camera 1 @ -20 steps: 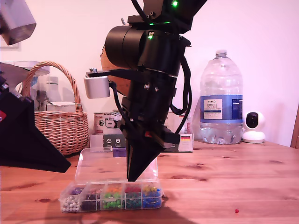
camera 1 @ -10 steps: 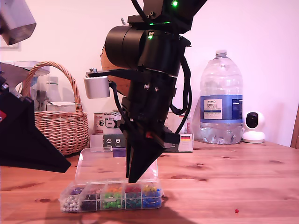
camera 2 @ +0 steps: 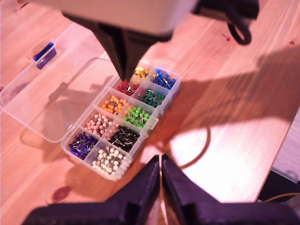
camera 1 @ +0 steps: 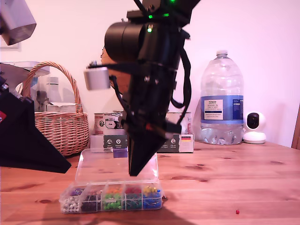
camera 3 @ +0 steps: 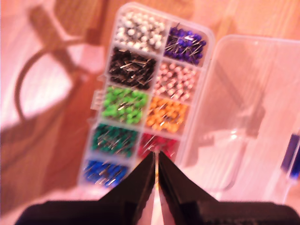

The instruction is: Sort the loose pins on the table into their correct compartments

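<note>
Hovering: my second gripper point(camera 1: 135, 174) hangs tip-down just above the compartments point(camera 1: 112, 198), lower centre of the exterior view.
Second claw: the jaws are pressed to a hairline slit; I cannot tell if a pin sits between them.
Under the tip: the red section point(camera 3: 161, 143), between the orange and yellow ones.
Lid point(camera 1: 96, 165): open, tilted up behind the box.
First claw: my first gripper point(camera 2: 161, 159) is closed to a thin slit with nothing seen in it, over bare table point(camera 1: 225, 185) beside the white-pin end of the box.
Loose pin point(camera 1: 237, 212): one red dot on the wood, lower right of the exterior view, well apart from the box.
</note>
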Robot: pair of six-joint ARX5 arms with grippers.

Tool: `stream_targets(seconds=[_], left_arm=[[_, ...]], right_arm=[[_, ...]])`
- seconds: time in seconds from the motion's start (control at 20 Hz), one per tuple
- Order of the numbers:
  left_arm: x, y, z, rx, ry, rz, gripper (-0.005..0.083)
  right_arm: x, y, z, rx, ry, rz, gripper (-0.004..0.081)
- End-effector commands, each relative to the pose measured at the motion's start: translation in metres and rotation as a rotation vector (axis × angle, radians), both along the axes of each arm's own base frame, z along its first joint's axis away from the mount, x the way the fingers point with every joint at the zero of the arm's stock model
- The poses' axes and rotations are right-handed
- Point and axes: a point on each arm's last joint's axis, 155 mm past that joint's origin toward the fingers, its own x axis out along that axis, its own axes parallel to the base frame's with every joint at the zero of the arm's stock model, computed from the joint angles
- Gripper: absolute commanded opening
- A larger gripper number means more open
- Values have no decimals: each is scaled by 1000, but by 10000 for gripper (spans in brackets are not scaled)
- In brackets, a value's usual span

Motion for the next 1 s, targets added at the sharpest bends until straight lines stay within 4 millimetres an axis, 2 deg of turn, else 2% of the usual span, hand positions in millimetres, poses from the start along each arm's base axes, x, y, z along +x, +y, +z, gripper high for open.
stream_targets(seconds=[0.0, 0.35, 0.55, 0.95], left_arm=[[-2, 5, -10, 16, 15, 5, -24], [-2, 5, -10, 16, 14, 6, -24], [-2, 5, -10, 16, 14, 6, -24], [-2, 5, -10, 16, 14, 6, -24]], right_arm=[[-3, -1, 20, 16, -23, -9, -13], [-11, -29, 42, -49, -31, -41, -13], [-25, -55, 39, -134, 31, -78, -13], [-44, -84, 38, -154, 23, -118, -13]])
